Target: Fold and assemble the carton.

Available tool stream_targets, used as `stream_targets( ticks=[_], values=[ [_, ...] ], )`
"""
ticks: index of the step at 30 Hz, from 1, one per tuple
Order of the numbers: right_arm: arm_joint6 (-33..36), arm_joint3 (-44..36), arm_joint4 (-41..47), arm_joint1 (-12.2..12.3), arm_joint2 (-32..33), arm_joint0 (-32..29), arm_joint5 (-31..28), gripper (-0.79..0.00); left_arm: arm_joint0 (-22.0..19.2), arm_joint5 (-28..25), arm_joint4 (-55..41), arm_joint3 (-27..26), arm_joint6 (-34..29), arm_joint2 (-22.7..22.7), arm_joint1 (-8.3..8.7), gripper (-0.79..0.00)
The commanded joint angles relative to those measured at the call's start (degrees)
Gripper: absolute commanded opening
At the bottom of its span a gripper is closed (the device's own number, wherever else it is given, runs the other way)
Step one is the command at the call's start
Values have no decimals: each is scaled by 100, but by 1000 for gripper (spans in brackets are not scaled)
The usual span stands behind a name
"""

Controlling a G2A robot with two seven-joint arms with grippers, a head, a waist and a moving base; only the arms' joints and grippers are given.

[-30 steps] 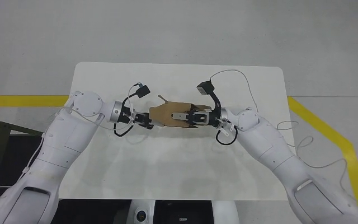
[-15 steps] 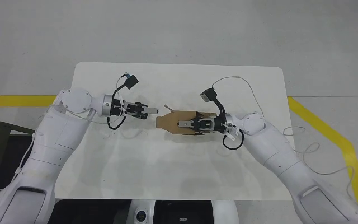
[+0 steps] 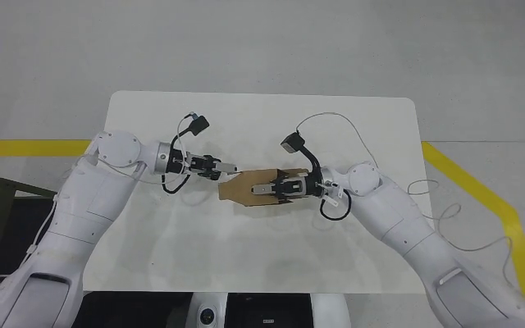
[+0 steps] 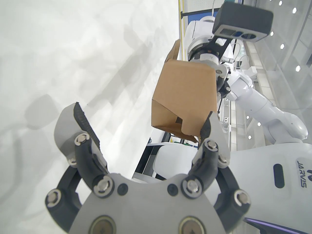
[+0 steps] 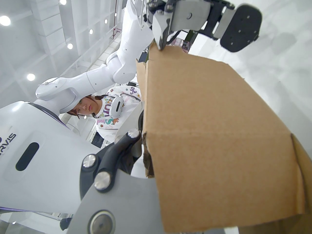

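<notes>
A brown carton (image 3: 246, 189) hangs well above the white table (image 3: 344, 246), near its middle. My right gripper (image 3: 269, 189) is shut on the carton from the right, one finger lying across its top face. In the right wrist view the carton (image 5: 209, 135) hides most of that gripper. My left gripper (image 3: 230, 170) stands open at the carton's left end. In the left wrist view the carton (image 4: 185, 96) shows a partly folded end with a slot, and one fingertip (image 4: 209, 125) of the left gripper (image 4: 145, 113) touches its flap corner.
Thin cables loop from both wrists over the table, one toward the back right (image 3: 353, 111). Yellow tape (image 3: 467, 180) runs on the floor on both sides. Bare table surface lies in front of and behind the carton.
The left gripper, drawn back from the carton half a second ago, has come in again to its left end. The right arm has shifted the carton slightly leftward.
</notes>
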Motion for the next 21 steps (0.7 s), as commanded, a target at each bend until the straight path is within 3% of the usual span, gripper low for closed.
stream_targets(
  ticks=[1,21],
  values=[
    [-28,8,-16,-2,7,29,-28,-785,25,0,-1,-33,-30,23,-1,0],
    [-94,-33,35,-33,-116,112,-94,-785,13,11,0,-103,-32,128,-26,0]
  ],
)
